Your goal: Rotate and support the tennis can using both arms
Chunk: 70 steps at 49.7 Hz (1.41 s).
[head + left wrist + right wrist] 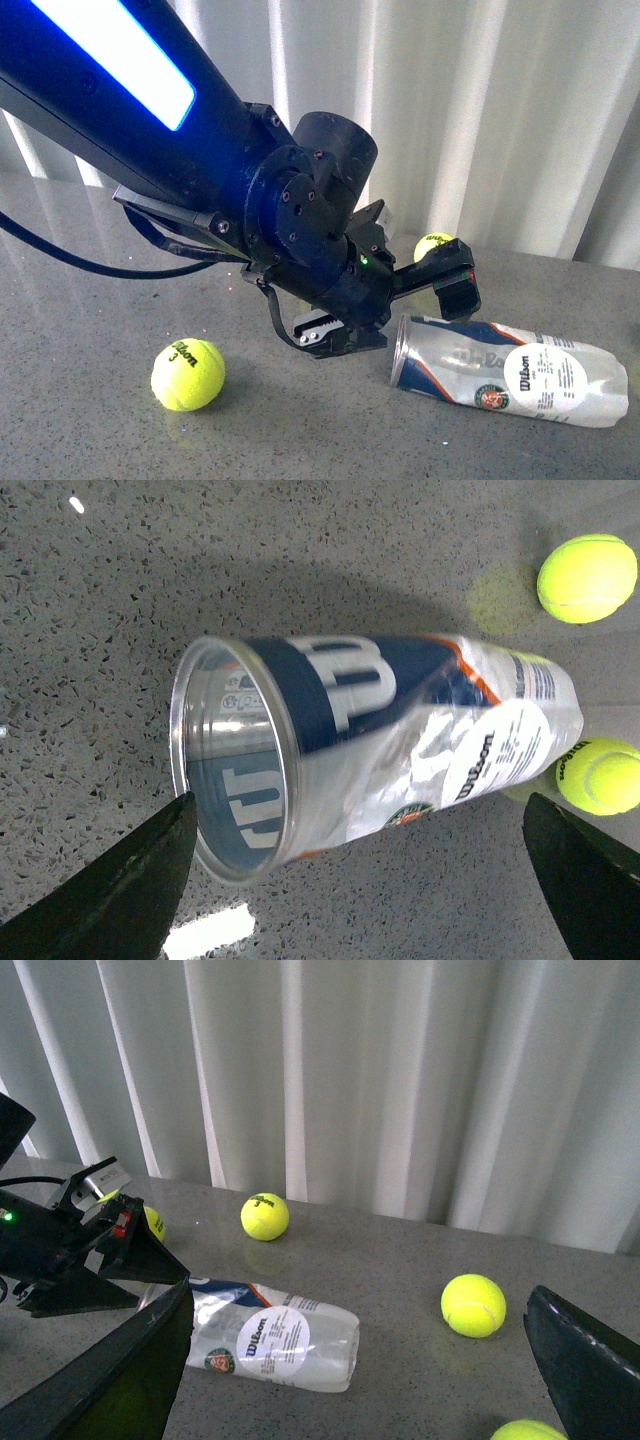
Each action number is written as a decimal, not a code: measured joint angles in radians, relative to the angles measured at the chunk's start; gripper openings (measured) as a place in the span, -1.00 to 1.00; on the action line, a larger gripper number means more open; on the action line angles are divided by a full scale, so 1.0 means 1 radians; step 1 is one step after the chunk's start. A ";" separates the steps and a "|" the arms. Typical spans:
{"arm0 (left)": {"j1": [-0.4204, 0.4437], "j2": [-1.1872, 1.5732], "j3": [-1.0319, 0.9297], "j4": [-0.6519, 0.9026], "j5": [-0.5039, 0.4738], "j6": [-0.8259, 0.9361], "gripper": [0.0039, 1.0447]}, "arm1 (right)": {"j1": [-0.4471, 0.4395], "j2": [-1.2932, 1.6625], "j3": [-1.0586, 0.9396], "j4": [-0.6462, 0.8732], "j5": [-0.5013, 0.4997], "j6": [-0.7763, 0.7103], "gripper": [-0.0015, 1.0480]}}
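Well short of the worktop's (80, 300) far edge, tennis can (510, 372) lies on its side, silver rim just beside my left gripper (395, 312), jaws spread, not gripping. Right gripper (357, 1295) likewise released, well apart.

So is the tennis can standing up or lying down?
Lying down. The tennis can rests on its side on the grey table, its silver rim facing sideways instead of up.

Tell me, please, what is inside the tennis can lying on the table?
Through its open mouth the tennis can looks empty: only its inner wall shows, no balls. The white sticker hides part of the far half.
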 joint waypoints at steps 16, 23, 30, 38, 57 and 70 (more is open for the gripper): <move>-0.004 0.025 0.013 0.026 0.018 -0.008 0.88 | 0.000 0.000 0.000 0.000 0.000 0.000 0.87; -0.019 0.038 0.012 0.025 0.021 -0.010 0.88 | 0.000 0.000 0.000 0.000 0.000 0.000 0.87; -0.034 0.045 0.009 0.027 0.026 -0.016 0.82 | 0.000 0.000 0.000 0.000 0.000 0.000 0.87; -0.047 0.049 0.009 0.035 0.029 -0.027 0.37 | 0.000 0.000 0.000 0.000 0.000 0.000 0.87; -0.065 0.056 0.022 0.035 0.045 -0.027 -0.82 | 0.000 0.000 0.000 0.000 0.000 0.000 0.87; -0.056 -0.009 0.023 -0.024 0.028 0.020 -0.91 | 0.000 0.000 0.000 0.000 0.000 0.000 0.87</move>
